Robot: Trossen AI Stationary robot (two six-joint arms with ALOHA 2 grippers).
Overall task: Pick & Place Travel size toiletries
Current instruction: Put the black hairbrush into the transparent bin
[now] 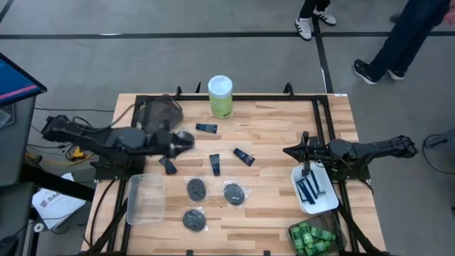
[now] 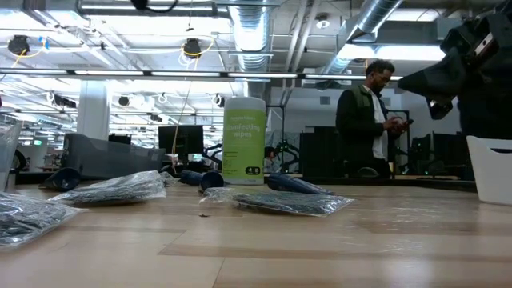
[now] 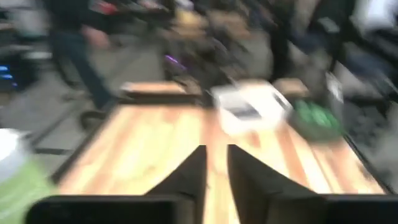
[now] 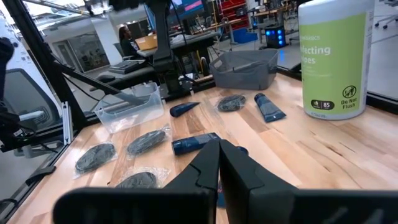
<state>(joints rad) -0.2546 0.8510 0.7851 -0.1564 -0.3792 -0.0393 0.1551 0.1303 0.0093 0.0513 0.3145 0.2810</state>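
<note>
— Where is the left pincer (image 1: 186, 139)?

— Above the wooden surface (image 1: 270, 135), out from its arm toward the middle. In its wrist view the fingers (image 3: 186, 177) stand slightly apart with a narrow gap, pinching nothing. Whether a dark tube lies right at its tip in the high view, I cannot tell.

— And the toiletries around it?

— One tube (image 1: 206, 128) lies just ahead of it, toward the green canister (image 1: 220, 96). Another tube (image 1: 168, 165) lies just beside it on the near side. Two more tubes (image 1: 215, 164) (image 1: 244, 156) lie farther out toward the right arm. Three bagged black discs (image 1: 196, 189) (image 1: 234, 193) (image 1: 193, 220) lie near the front, next to a clear tray (image 1: 146, 198). A grey bin (image 1: 160, 111) sits just behind the left pincer.

— The right pincer (image 1: 290, 151)?

— Hovering above the surface beside the white tray (image 1: 328, 205), its fingers (image 4: 205, 165) pressed together and pinching nothing. The blue razors (image 1: 310, 188) lie in that tray, just below the pincer's arm. The green bottles (image 1: 311, 238) fill a bin at the front corner, past the tray.

— Anyone around?

— A person (image 2: 368, 120) stands in the room beyond, and legs (image 1: 398, 39) show on the floor.
</note>
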